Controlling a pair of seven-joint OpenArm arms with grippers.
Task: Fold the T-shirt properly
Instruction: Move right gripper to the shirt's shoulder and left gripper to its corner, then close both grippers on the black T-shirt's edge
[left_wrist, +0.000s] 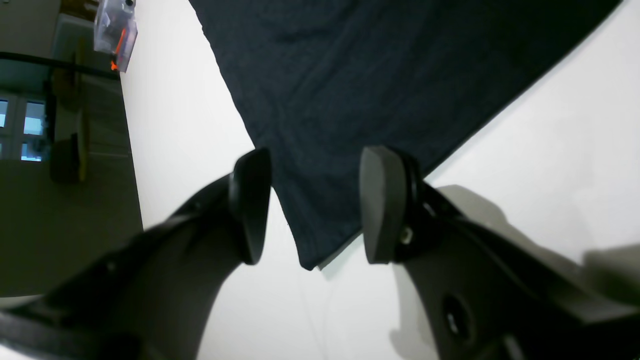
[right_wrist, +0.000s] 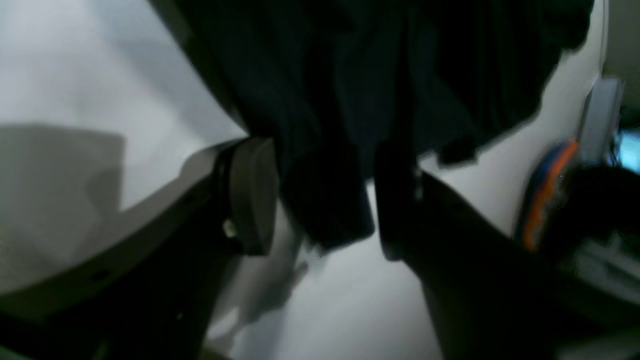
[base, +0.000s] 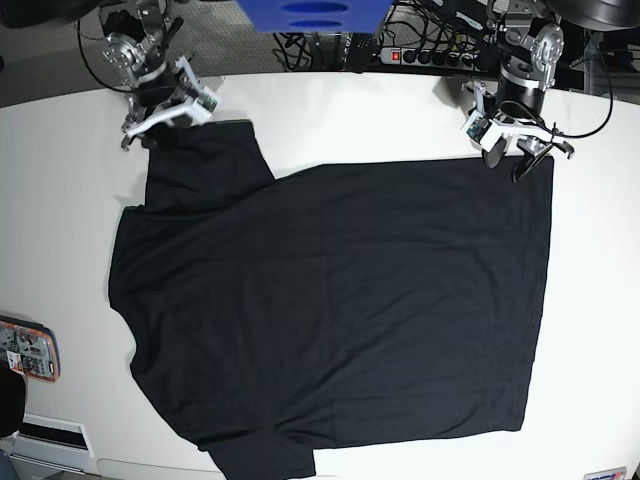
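White desk (base: 330, 110). Orange-edged device (base: 28, 350) at left edge. Power strip (base: 425, 55) and cables beyond far edge.

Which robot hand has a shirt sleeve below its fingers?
The right hand: a sleeve of the plain black T-shirt lies on the table below its open fingers. The left hand only straddles a flat corner.

White table (base: 400, 120), cabled floor behind

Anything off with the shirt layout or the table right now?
Mostly fine: the T-shirt lies spread flat on the white table. Its lower sleeve reaches the table's front edge at the frame's bottom, possibly overhanging. The sleeve at the right gripper looks creased below the fingers.
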